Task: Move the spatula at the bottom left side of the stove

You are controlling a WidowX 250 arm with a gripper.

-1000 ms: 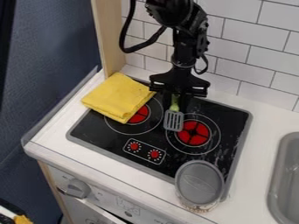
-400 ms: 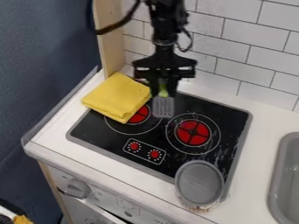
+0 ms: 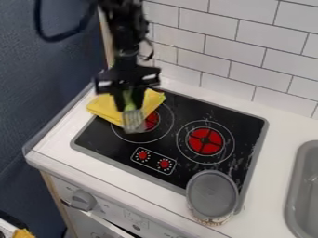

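The black gripper [image 3: 129, 103] hangs over the left part of the stove, in front of the yellow cloth, shut on the green handle of the spatula. The spatula [image 3: 133, 121] points downward, its grey slotted blade overlapping the left burner in the view. Beneath it, the black stove [image 3: 171, 142] has two red-centred burners and a small panel with two red knobs. The stove's bottom left corner lies below and to the left of the blade.
A folded yellow cloth [image 3: 102, 108] lies on the stove's upper left corner. A round grey-lidded container [image 3: 212, 195] stands at the lower right corner. At the right is a grey sink [image 3: 303, 186]; a wooden post [image 3: 108, 44] rises behind the cloth.
With the spatula held, the gripper has moved left across the stove, from near the right burner to in front of the cloth. The cloth and the lidded container have stayed in place.
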